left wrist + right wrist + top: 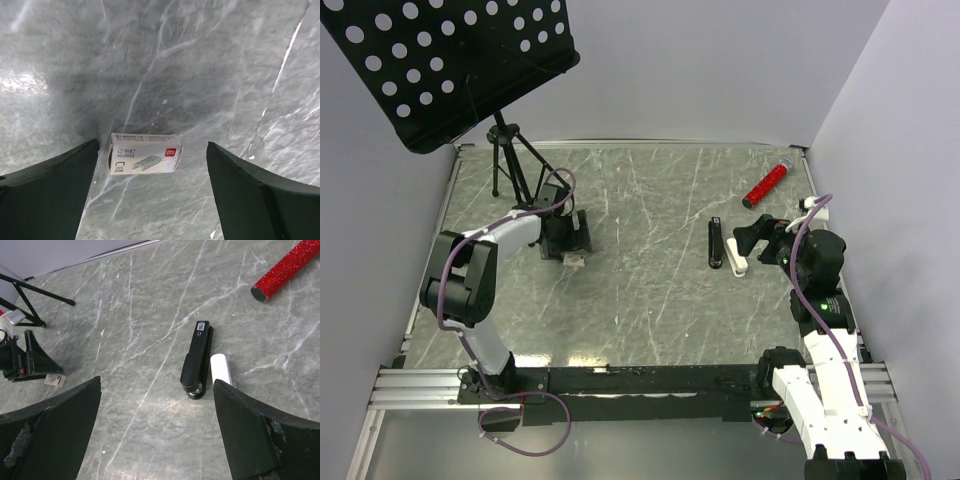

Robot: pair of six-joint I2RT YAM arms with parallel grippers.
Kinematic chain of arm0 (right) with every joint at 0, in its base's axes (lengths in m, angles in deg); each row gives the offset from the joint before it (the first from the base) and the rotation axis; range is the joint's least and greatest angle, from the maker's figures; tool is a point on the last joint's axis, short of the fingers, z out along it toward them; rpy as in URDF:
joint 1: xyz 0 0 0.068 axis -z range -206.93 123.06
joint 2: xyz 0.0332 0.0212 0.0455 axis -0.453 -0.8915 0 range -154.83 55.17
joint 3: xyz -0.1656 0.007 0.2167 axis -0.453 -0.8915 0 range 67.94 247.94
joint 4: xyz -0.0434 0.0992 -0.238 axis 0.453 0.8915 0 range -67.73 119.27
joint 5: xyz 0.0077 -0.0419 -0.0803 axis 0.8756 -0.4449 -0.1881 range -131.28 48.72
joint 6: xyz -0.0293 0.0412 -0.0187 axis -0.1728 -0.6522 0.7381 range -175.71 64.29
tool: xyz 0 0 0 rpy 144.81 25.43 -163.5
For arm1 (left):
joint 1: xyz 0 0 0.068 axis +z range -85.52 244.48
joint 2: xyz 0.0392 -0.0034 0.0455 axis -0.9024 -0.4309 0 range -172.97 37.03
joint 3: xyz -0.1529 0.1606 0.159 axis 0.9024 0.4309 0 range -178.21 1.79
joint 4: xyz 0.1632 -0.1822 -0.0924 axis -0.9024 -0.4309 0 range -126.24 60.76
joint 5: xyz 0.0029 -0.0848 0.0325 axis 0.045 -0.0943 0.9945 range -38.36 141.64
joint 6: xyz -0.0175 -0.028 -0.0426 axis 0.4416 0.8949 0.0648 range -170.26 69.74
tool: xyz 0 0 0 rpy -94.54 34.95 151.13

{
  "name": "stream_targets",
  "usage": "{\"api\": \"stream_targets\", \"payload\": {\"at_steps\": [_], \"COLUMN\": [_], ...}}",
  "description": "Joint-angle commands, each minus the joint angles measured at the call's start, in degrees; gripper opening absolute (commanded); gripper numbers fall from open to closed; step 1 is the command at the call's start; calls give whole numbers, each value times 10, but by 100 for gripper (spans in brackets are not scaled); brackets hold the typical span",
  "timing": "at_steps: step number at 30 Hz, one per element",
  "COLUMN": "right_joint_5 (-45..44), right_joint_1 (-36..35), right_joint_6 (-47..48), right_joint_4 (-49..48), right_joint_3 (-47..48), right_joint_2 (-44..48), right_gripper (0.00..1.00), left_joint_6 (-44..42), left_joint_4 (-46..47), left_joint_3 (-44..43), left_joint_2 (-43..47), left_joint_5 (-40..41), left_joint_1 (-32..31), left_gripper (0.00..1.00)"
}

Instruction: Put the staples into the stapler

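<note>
The staples box [145, 160], cream with reddish print, lies flat on the grey marbled table between my open left fingers, nearer the left one. It shows small in the top view [576, 262] under my left gripper [566, 238], and in the right wrist view [54, 381]. The slim black stapler [197, 360] lies closed on the table, also seen in the top view [715, 243]. My right gripper [757, 240] is open and empty, just right of the stapler. No grey tray piece shows.
A white stapler lies right beside the black stapler. A red glittery cylinder [766, 182] lies at the back right. A black perforated music stand [450, 60] on a tripod [510, 160] stands at the back left. White walls enclose the table.
</note>
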Motion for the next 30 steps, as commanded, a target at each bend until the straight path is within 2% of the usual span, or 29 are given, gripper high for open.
{"api": "stream_targets", "payload": {"at_steps": [1,9,20,25,30], "right_joint_5": [-6,7,67,89,99], "right_joint_1": [-3,-3,-3,-3,-73], "right_joint_6": [-6,-17,-62,-78,-119], "right_joint_4": [-4,-8,-35,-37,-71], "right_joint_3": [8,-1,-17,-17,-27], "right_joint_2": [12,11,-16,-50,-95], "right_gripper": [100,100,100,100,100], "left_joint_6": [-7,-12,-22,-27,-24], "left_joint_4": [-13,4,13,13,16], "left_joint_3": [-25,3,-9,-17,-15], "left_joint_2": [-7,-2,-22,-35,-40], "left_joint_5": [-25,-50,-59,-73,-79], "left_joint_1": [-3,-3,-13,-22,-36], "left_gripper": [93,86,78,71,66]}}
